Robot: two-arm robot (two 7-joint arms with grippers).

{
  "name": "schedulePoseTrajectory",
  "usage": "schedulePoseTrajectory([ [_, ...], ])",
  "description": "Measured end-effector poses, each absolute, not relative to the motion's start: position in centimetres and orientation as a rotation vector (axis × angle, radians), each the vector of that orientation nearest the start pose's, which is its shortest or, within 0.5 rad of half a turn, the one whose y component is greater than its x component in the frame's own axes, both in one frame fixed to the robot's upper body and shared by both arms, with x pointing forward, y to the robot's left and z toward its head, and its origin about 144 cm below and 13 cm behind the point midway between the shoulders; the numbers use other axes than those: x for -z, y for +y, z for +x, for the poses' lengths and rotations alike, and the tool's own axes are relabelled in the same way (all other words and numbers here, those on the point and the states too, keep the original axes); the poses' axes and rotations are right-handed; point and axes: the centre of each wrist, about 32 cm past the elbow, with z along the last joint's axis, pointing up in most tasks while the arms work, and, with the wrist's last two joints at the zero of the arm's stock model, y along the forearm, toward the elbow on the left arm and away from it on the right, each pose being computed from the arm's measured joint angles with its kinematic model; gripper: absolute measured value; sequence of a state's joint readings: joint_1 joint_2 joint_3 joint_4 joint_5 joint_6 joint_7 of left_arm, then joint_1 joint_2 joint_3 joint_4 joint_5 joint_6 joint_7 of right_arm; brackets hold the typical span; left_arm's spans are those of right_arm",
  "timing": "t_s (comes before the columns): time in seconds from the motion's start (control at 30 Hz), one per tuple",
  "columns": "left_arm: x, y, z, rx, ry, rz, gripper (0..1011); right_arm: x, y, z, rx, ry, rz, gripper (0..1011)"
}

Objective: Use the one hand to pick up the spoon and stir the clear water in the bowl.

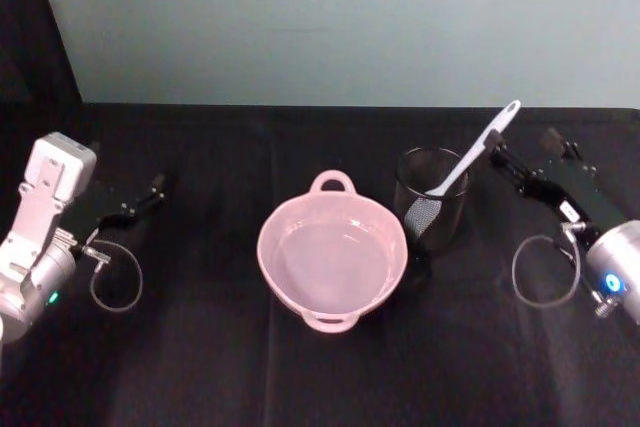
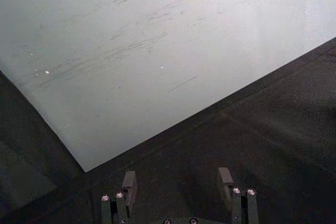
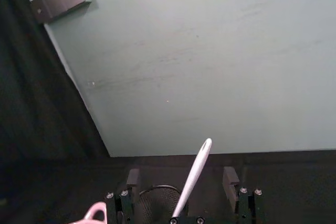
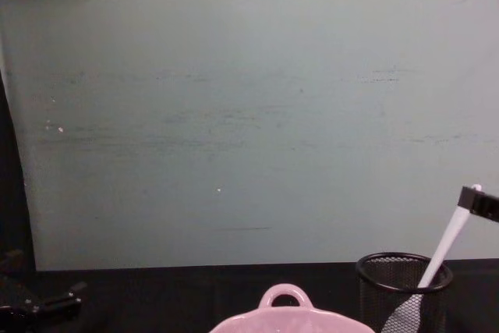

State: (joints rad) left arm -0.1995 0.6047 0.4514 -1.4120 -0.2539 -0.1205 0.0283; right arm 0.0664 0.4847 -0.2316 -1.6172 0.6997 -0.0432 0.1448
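The pale pink bowl (image 1: 331,263) holds clear water at the table's middle, its loop handle (image 4: 285,297) towards the wall. Just right of it, the white spoon (image 1: 478,153) leans blade-down in a black mesh cup (image 1: 432,199), handle end up and to the right. My right gripper (image 1: 520,152) hovers open at the upper handle. In the right wrist view the spoon (image 3: 193,178) rises between its spread fingers (image 3: 230,178) without being clasped. My left gripper (image 1: 150,192) rests open and empty at the far left, its fingers (image 2: 128,184) spread over bare cloth.
A black cloth (image 1: 200,367) covers the table up to a pale green wall (image 4: 249,115). Grey cable loops hang beside both wrists (image 1: 545,272). The mesh cup (image 4: 404,290) stands close to the bowl's right rim.
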Motion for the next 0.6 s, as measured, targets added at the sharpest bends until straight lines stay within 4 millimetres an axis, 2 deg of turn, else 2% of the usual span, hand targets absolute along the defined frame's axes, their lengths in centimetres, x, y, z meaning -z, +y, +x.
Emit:
schedulePoseTrajectory([
  [0.3, -114.0, 31.0, 48.9, -1.248, -0.285, 0.304, 1011, -118.1, -29.0, 48.3, 1.222, 0.322, 0.253, 1003],
  [0.6, -114.0, 31.0, 48.9, -1.248, -0.285, 0.304, 1011, -118.4, -28.8, 49.3, 1.222, 0.411, 0.294, 1002],
])
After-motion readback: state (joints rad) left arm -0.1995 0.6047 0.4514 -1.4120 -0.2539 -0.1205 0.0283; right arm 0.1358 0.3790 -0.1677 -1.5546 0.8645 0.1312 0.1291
